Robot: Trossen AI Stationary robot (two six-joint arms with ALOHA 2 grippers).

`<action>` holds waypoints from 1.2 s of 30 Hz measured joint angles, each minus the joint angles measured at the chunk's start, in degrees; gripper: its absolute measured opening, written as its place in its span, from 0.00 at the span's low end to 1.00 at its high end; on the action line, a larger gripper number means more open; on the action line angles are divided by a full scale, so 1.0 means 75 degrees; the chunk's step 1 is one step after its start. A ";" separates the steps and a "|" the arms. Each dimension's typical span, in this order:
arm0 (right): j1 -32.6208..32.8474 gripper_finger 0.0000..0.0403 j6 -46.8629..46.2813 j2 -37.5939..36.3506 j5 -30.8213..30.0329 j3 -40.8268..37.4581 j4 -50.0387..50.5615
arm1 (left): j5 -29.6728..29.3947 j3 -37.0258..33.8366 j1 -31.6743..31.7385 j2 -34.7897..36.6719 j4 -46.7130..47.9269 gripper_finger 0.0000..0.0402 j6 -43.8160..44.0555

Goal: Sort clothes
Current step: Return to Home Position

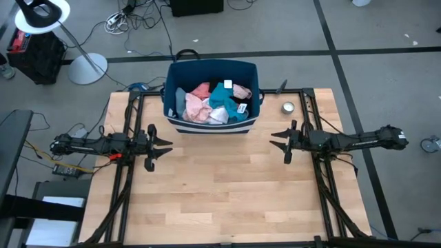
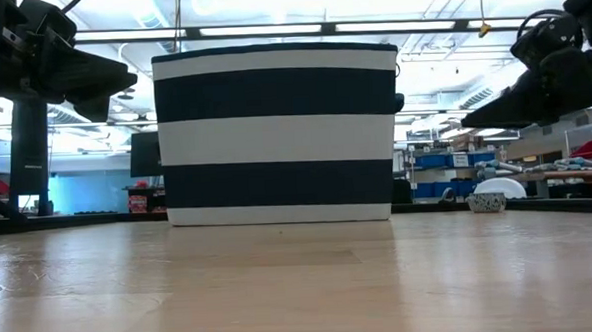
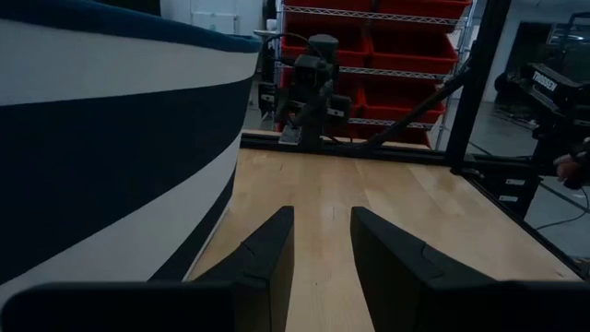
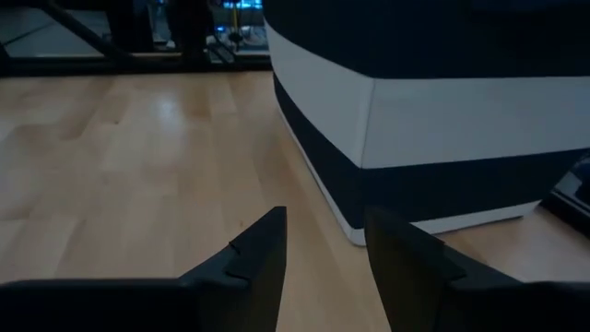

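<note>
Now little is at risk, I judge: only a careless swing by the left gripper (image 1: pixel 167 147) or right gripper (image 1: pixel 273 140), each hovering near a front corner of the bin (image 1: pixel 213 64) with fingers partly apart and empty, could knock it or the tin (image 1: pixel 288 107) beside it. The clothes (image 1: pixel 213 103) in view, pink, teal and white, lie heaped inside the bin.

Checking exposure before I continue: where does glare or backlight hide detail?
Low view: ceiling lights behind turn the left hand and right hand into silhouettes; navy striped bin readable. Right wrist view: soft sheen on the table. High view: even light, clothes plainly visible.
</note>
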State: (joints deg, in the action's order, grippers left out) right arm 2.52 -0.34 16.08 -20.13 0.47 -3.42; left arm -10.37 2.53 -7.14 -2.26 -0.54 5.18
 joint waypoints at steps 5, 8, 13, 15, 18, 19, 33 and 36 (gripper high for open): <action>0.0000 0.37 0.0000 0.0043 0.0015 0.0000 -0.0006 | -0.0003 0.0002 0.0000 0.0002 0.0000 0.29 -0.0001; 0.0000 0.37 0.0003 0.0043 0.0024 0.0000 -0.0068 | -0.0005 0.0002 0.0000 -0.0001 0.0000 0.29 0.0002; 0.0000 0.37 0.0003 0.0043 0.0024 0.0000 -0.0138 | -0.0009 0.0001 0.0000 -0.0001 0.0000 0.29 0.0001; 0.0000 0.37 0.0004 0.0043 0.0024 0.0000 -0.0143 | -0.0009 -0.0001 0.0000 0.0002 0.0000 0.29 0.0002; 0.0000 0.37 0.0006 0.0043 0.0024 0.0000 -0.0155 | -0.0012 0.0001 0.0000 0.0002 0.0000 0.29 0.0002; 0.0000 0.37 0.0006 0.0043 0.0024 0.0000 -0.0163 | -0.0015 0.0001 0.0000 -0.0001 0.0000 0.29 0.0001; 0.0000 0.37 0.0009 0.0043 0.0029 -0.0003 -0.0181 | -0.0035 0.0000 0.0000 0.0000 0.0000 0.29 0.0000; 0.0000 0.37 0.0009 0.0043 0.0030 -0.0003 -0.0181 | -0.0032 0.0002 0.0000 -0.0001 0.0000 0.29 -0.0001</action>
State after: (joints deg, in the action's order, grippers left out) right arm 2.52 -0.27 16.40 -19.90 0.45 -4.78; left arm -10.61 2.55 -7.14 -2.26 -0.54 5.17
